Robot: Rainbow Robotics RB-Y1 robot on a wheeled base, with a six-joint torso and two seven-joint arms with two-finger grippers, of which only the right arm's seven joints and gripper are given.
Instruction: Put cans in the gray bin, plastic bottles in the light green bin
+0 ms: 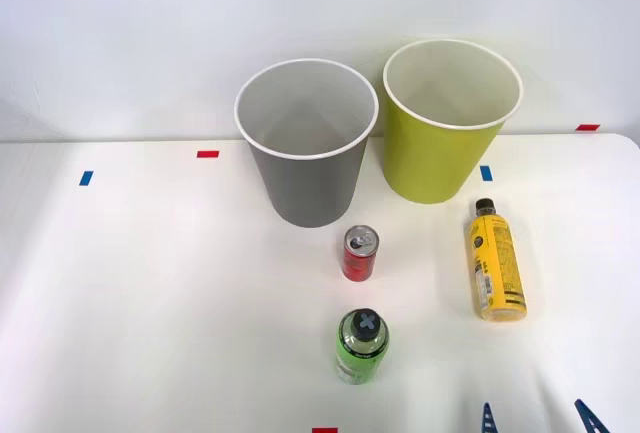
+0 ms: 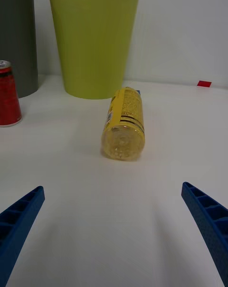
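On the white table [image 1: 150, 303] the two bins stand side by side at the far edge, the gray bin [image 1: 306, 143] on the left and the green bin [image 1: 447, 123] on the right, both upright with open mouths, probably so that things can be dropped in from above. Before the gray bin stands the red can [image 1: 360, 253], upright and apart from it. A green bottle [image 1: 361, 345] with a dark cap stands nearer to the robot. The yellow bottle [image 1: 496, 265] lies on its side just before the green bin, its cap pointing toward that bin and its base toward the gripper [image 2: 114, 230]. I think the gripper is lined up on this bottle first. Its blue fingers [image 2: 21, 218] are spread wide, holding nothing and touching nothing; the bottle lies between their lines, some way ahead of the tips.
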